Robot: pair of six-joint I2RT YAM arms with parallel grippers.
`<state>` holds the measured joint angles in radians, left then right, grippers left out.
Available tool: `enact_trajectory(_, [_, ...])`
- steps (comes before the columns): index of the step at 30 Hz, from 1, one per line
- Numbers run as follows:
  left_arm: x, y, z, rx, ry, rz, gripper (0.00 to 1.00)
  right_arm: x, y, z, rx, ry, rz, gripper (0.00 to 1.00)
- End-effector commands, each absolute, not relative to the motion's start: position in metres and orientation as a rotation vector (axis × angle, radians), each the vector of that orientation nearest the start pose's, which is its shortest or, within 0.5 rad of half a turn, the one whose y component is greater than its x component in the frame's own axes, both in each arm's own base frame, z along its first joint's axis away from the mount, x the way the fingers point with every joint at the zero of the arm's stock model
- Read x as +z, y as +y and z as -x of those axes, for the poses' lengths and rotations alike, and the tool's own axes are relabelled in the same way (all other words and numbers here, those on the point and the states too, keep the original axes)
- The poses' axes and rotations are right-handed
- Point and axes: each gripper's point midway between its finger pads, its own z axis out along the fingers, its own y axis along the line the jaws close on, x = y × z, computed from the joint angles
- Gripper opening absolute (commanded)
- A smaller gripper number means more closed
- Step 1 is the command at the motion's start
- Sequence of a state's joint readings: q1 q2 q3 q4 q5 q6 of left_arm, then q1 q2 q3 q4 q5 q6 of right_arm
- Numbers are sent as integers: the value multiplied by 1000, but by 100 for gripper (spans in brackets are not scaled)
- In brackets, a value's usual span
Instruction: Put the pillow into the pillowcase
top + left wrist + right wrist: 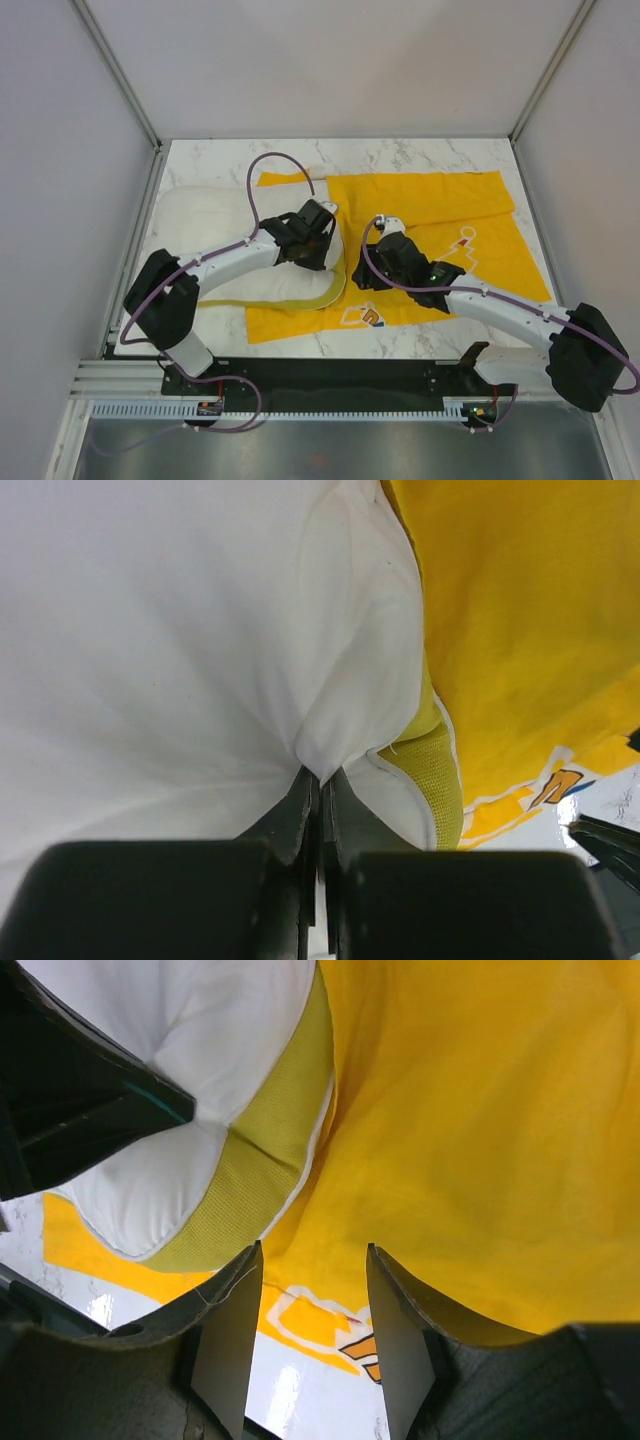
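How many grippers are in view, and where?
2. The left gripper is shut on the pillow; the right gripper hangs open over the pillowcase. None seems hidden.

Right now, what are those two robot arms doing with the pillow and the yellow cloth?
The left end effector is pinched shut on a fold of the white pillow near its yellow edge. The pillow's right end lies on the yellow pillowcase, not inside it. The right end effector is open just over the pillowcase, holding nothing.
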<state>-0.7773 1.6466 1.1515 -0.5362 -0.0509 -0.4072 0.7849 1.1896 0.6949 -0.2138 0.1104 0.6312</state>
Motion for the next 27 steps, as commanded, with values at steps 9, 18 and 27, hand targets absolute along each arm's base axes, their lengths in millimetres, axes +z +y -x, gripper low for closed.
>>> enact_trajectory(9, [98,-230,-267,-394,2561,-384,2,82,277,-238,604,2339,83,49])
enact_trajectory(18, [81,-224,-265,-383,2588,-354,2,86,292,-267,546,2292,15,41])
enact_trajectory(27, [79,-227,-265,-456,2574,-334,2,82,311,-295,470,2278,22,41])
